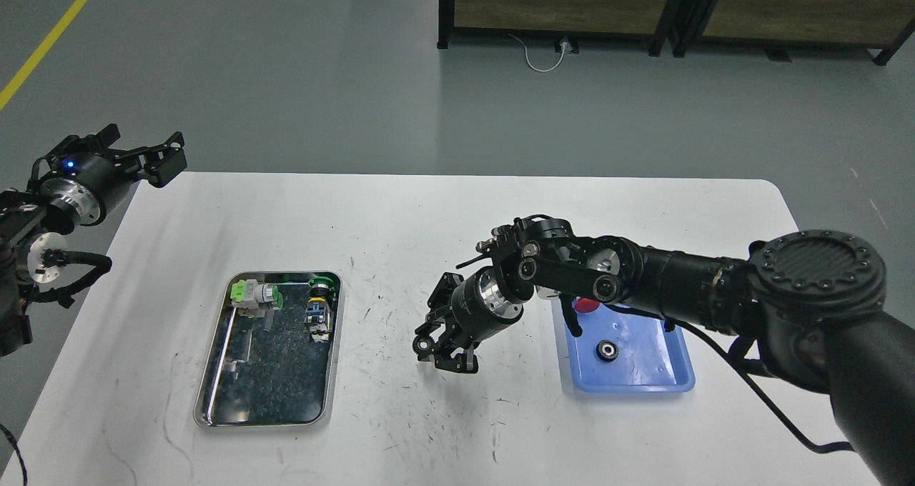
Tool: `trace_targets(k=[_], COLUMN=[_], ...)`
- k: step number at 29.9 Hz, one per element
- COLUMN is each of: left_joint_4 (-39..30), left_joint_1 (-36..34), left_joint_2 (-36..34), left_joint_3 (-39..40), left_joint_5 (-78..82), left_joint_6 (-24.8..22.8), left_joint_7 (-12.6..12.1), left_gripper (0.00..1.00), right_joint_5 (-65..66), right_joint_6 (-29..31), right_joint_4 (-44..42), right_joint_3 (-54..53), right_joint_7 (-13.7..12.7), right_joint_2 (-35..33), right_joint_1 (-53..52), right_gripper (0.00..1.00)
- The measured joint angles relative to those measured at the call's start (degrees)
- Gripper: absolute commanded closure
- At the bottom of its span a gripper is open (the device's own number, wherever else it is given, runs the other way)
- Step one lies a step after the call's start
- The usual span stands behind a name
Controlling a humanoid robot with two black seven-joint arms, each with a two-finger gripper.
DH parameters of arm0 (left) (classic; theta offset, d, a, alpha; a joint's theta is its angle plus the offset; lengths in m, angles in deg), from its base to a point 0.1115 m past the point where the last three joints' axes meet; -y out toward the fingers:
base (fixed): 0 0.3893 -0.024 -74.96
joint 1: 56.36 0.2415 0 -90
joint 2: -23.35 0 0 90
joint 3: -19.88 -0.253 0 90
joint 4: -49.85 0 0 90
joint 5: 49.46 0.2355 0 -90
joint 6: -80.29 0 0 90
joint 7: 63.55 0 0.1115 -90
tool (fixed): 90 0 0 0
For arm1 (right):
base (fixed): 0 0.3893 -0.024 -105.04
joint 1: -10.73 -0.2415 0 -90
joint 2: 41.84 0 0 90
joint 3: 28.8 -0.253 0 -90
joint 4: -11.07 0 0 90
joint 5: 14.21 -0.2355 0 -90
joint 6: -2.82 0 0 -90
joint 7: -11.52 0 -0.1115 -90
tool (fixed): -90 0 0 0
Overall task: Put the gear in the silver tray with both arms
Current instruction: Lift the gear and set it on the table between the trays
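The silver tray lies on the white table at the left front; it holds a green-and-white part and a green-capped switch. My right gripper hangs low over the table's middle, between the two trays, fingers pointing down-left and shut on a small black round gear. A second black gear lies in the blue tray. My left gripper is open and empty, raised above the table's far left corner, well away from the silver tray.
A red button shows in the blue tray, partly hidden behind my right forearm. The white table is scuffed between the trays. Dark cabinets stand on the floor beyond the far edge.
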Motion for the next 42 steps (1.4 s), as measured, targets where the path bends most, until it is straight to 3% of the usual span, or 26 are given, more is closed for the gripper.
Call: trace_targets(k=[8, 13, 15, 19, 22, 23, 24, 27, 29, 30, 31, 32, 33, 34, 42], left_joint_4=[0.0, 0.0, 0.0, 0.0, 0.0, 0.0, 0.0, 0.0, 0.0, 0.0, 0.0, 0.0, 0.0, 0.0, 0.0], left_joint_1=[-0.1, -0.1, -0.1, -0.1, 0.0, 0.1, 0.2, 0.3, 0.3, 0.4, 0.4, 0.4, 0.5, 0.5, 0.6], left_joint_2=[-1.1, -1.9, -2.1, -2.2, -2.2, -2.2, -2.2, -2.2, -2.2, -2.2, -2.2, -2.2, -2.2, -2.2, -2.2], left_joint_3=[0.0, 0.0, 0.0, 0.0, 0.0, 0.0, 0.0, 0.0, 0.0, 0.0, 0.0, 0.0, 0.0, 0.0, 0.0], left_joint_5=[-0.1, -0.1, -0.1, -0.1, -0.1, -0.1, -0.1, -0.1, -0.1, -0.1, -0.1, -0.1, -0.1, -0.1, -0.1], left_joint_6=[-0.3, -0.3, -0.4, -0.4, -0.4, -0.3, -0.3, -0.3, -0.3, -0.3, -0.3, -0.3, -0.3, -0.3, -0.3], left_joint_7=[-0.7, -0.8, -0.8, -0.6, -0.5, -0.4, -0.4, -0.4, -0.4, -0.4, -0.4, -0.4, -0.4, -0.3, -0.3], left_gripper=[0.01, 0.01, 0.01, 0.01, 0.01, 0.01, 0.01, 0.01, 0.01, 0.01, 0.01, 0.01, 0.01, 0.01, 0.01], right_joint_5=[-1.4, -1.7, -1.8, -2.8, -3.1, -3.1, -3.2, -3.2, -3.2, -3.2, -3.1, -3.1, -3.1, -3.1, -7.8], right_joint_6=[0.0, 0.0, 0.0, 0.0, 0.0, 0.0, 0.0, 0.0, 0.0, 0.0, 0.0, 0.0, 0.0, 0.0, 0.0], right_joint_4=[-1.2, -2.1, -2.6, -3.4, -3.4, -3.4, -3.4, -3.3, -3.3, -3.3, -3.3, -3.3, -3.3, -3.3, -3.3], right_joint_3=[-0.2, -0.2, -0.2, -0.2, -0.1, -0.1, 0.0, 0.1, 0.2, 0.3, 0.4, 0.4, 0.5, 0.5, 0.5], right_joint_7=[0.0, 0.0, 0.0, 0.0, 1.3, 1.9, 2.3, 2.6, 2.6, 2.6, 2.5, 2.5, 2.4, 2.4, 0.9], right_joint_2=[0.6, 0.7, 0.7, 0.7, 0.7, 0.7, 0.7, 0.7, 0.7, 0.7, 0.7, 0.7, 0.7, 0.7, 0.7], right_joint_1=[0.0, 0.0, -0.1, -0.2, -0.2, -0.3, -0.4, -0.6, -0.6, -0.6, -0.6, -0.6, -0.6, -0.6, -0.6], right_gripper=[0.22, 0.05, 0.06, 0.34, 0.43, 0.57, 0.79, 0.93, 0.96, 0.92, 0.81, 0.56, 0.19, 0.08, 0.01])
